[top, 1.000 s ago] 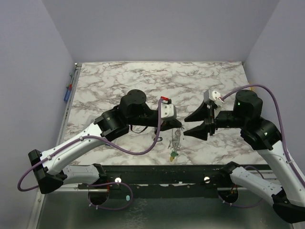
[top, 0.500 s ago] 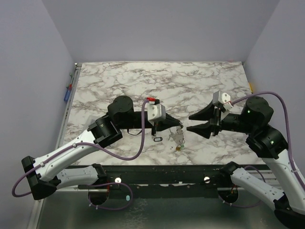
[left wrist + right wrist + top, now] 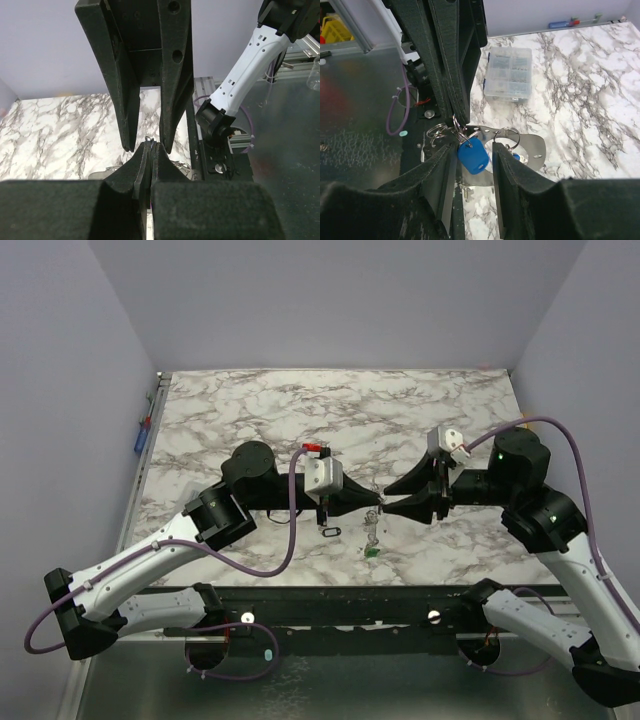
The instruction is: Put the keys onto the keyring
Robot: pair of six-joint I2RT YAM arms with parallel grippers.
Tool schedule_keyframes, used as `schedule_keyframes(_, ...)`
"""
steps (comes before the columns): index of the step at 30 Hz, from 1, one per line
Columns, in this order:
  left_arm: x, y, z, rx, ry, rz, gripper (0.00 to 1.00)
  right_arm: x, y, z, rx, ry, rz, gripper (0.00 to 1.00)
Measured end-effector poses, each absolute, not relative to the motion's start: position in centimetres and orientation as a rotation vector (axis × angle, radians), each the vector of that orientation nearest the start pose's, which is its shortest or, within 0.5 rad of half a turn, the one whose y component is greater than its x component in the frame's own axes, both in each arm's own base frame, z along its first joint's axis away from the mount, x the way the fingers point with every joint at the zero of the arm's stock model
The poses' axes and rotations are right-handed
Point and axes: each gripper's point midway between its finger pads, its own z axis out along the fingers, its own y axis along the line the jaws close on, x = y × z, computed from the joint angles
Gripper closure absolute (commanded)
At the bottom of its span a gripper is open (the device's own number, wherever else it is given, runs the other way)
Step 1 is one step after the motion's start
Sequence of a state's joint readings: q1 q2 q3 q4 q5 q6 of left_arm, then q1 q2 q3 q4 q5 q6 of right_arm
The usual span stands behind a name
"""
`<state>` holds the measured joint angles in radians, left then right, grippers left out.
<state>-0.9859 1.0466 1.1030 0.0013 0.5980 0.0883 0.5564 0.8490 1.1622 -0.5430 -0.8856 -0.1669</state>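
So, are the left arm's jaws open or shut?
Shut: the left jaws meet at the tips with no gap in the left wrist view, pinching the thin silvery wire keyring.

You get open table (image 3: pixel 400 405) behind both pincers. Between them nothing passes: left pincer (image 3: pixel 377 499) and right pincer (image 3: pixel 388 500) meet tip to tip, keyring (image 3: pixel 374 517) and keys (image 3: pixel 370 550) hanging there.

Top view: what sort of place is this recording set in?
Probably a lab robot cell: a marble-pattern tabletop boxed in by plain lilac walls, a left arm and right arm bolted to a black rail at its near edge, and a clear parts box.
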Motion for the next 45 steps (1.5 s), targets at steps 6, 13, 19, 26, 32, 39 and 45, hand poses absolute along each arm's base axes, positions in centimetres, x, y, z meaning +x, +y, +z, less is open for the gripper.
schedule_keyframes(6,11.2,-34.7,38.7,1.243,1.076,-1.165,1.00,12.6,23.6,36.2,-1.241,1.370,1.078,0.84)
schedule_keyframes(13,11.1,-34.7,38.8,1.243,1.073,-1.171,1.00,12.1,23.6,36.1,-1.254,1.369,1.099,0.97)
schedule_keyframes(19,11.1,-34.7,39.0,1.241,1.066,-1.175,1.00,11.9,23.5,36.2,-1.257,1.360,1.102,0.99)
schedule_keyframes(26,11.1,-34.8,39.1,1.227,1.054,-1.184,1.00,11.9,23.5,36.3,-1.257,1.357,1.105,0.99)
schedule_keyframes(32,11.4,-34.9,38.4,1.169,1.044,-1.202,1.00,11.9,23.5,35.7,-1.243,1.376,1.113,0.99)
schedule_keyframes(39,12.4,-35.0,38.6,1.039,1.028,-1.215,1.00,12.6,23.6,35.7,-1.175,1.372,1.103,0.99)
schedule_keyframes(45,13.3,-34.9,39.8,0.945,1.001,-1.214,1.00,13.6,23.6,36.8,-1.111,1.348,1.067,0.99)
